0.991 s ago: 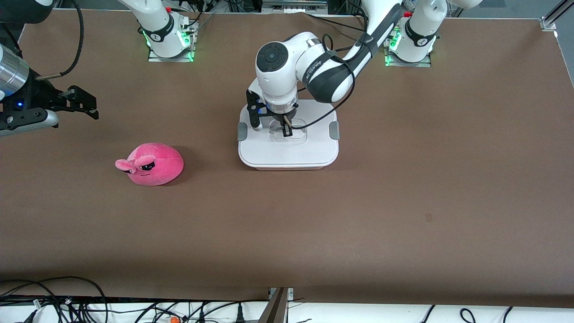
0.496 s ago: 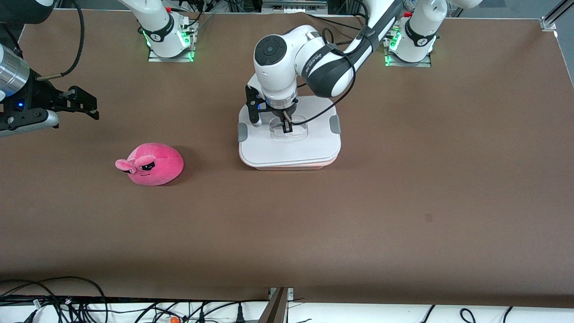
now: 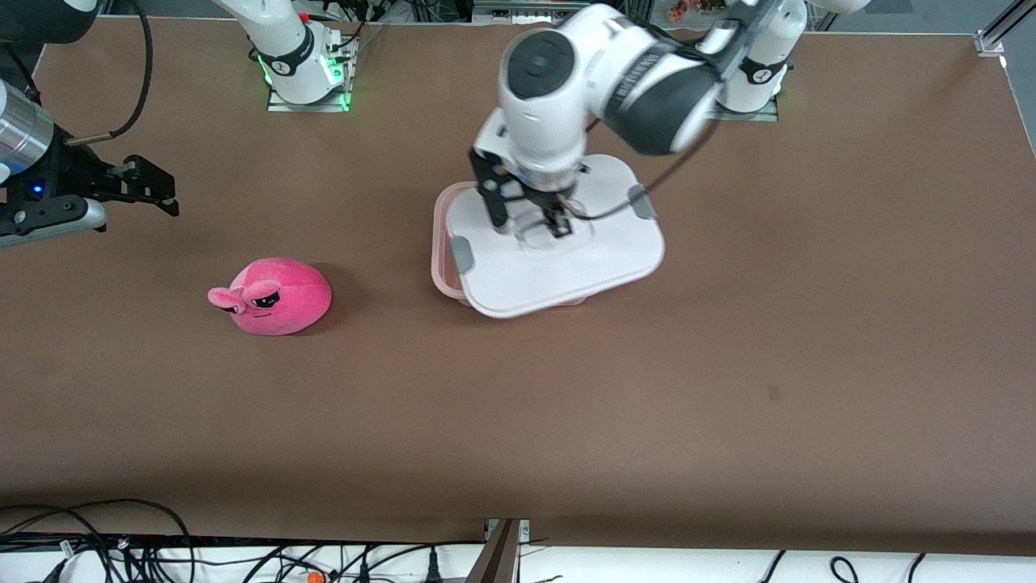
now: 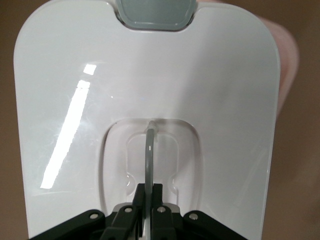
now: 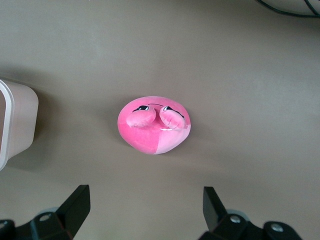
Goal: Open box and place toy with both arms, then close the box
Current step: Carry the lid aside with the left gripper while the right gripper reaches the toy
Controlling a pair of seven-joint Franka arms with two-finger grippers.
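The box's white lid (image 3: 566,267) hangs tilted in the air, partly over the pinkish tub (image 3: 441,243), and is shifted toward the left arm's end. My left gripper (image 3: 558,223) is shut on the lid's clear centre handle (image 4: 149,155). The left wrist view shows the lid (image 4: 215,90), my left gripper (image 4: 148,192) and the tub's edge (image 4: 287,65). The pink plush toy (image 3: 275,295) lies on the table toward the right arm's end. My right gripper (image 3: 166,190) is open and empty in the air. In the right wrist view my right gripper (image 5: 144,195) is well away from the toy (image 5: 155,125) and the tub (image 5: 17,120).
Grey clips (image 3: 461,253) sit at the lid's two ends. The brown table (image 3: 728,364) spreads wide around the tub. Cables (image 3: 121,551) lie along the table's near edge. The arm bases (image 3: 303,73) stand at the farthest edge.
My left gripper has lifted the lid off the tub and carried it toward the left arm's end, tilting it. The tub's rim now shows. The right arm and the toy have not moved.
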